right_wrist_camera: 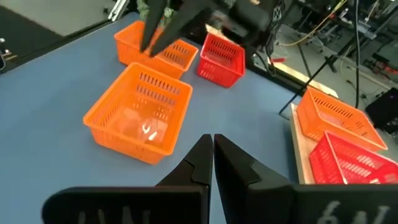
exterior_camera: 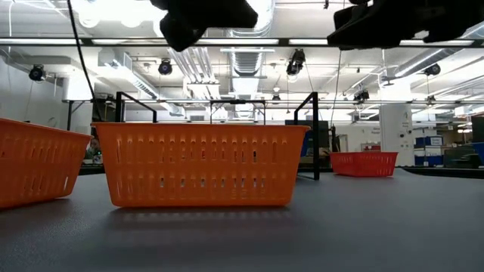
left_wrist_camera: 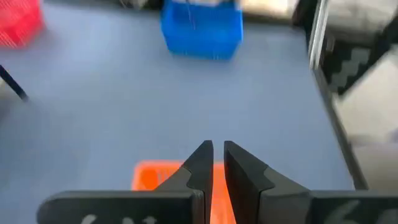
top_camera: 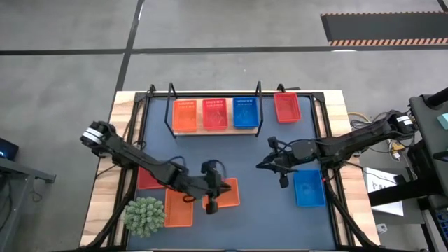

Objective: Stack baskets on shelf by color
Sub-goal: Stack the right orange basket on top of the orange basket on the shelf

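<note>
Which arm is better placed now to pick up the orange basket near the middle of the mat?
Left. The left gripper hangs directly over the orange basket, while the right gripper is farther off.

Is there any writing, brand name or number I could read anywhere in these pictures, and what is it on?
None can be read.
White marks on the left gripper housing: cut off at the picture's edge, unreadable.
White marks on the right gripper housing: likewise cut off.
Paper beside the table: print too small to read.
The baskets and the shelf show no labels.
</note>
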Robot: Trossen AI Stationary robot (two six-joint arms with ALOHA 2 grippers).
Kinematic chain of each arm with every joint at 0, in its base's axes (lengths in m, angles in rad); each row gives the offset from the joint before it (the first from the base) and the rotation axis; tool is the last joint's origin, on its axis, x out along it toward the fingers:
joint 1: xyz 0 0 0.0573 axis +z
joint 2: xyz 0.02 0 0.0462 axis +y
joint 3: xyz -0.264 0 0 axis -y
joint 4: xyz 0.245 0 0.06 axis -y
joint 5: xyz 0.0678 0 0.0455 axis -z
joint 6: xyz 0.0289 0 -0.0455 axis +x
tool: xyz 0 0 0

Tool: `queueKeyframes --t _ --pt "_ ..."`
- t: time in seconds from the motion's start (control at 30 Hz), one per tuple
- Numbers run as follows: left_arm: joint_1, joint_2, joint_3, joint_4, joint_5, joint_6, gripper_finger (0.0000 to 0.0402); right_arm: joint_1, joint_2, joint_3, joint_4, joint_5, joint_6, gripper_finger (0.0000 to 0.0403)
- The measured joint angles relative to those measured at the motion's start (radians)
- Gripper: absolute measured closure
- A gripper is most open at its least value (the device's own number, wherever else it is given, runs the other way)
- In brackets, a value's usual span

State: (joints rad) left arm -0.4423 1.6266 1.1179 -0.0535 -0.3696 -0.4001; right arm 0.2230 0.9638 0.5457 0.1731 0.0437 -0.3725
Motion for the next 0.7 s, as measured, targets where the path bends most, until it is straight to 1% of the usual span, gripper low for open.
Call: queueKeyframes --t 0.1,0.2,0.3,0.4,0.5,0.57,0.7 --pt "0.002 0.078 0.133 -0.182 0.105 -0.010 0.0379 0.000 -0.037 0.000 -0.040 0.000 0.005 0.0394" --pt "-0.003 0.156 0.270 -0.407 0.221 0.054 0.0379 0.000 -0.061 0.000 -0.064 0.000 0.006 0.0394" --pt "-0.017 0.221 0.384 -0.673 0.242 0.137 0.0379 0.001 -0.066 0.000 -0.068 0.000 0.006 0.0394" --pt "-0.032 0.261 0.454 -0.848 0.254 0.216 0.0379 0.003 -0.064 -0.001 -0.069 -0.006 0.013 0.0394" --pt "-0.038 0.275 0.476 -0.929 0.302 0.303 0.0376 0.007 -0.062 -0.001 -0.070 -0.027 0.013 0.0394" --pt "-0.039 0.274 0.476 -0.960 0.321 0.349 0.0366 0.011 -0.062 -0.001 -0.069 -0.027 0.013 0.0394" --pt "-0.039 0.273 0.475 -1.031 0.324 0.492 0.0324 0.013 -0.062 -0.001 -0.070 -0.028 0.027 0.0394"
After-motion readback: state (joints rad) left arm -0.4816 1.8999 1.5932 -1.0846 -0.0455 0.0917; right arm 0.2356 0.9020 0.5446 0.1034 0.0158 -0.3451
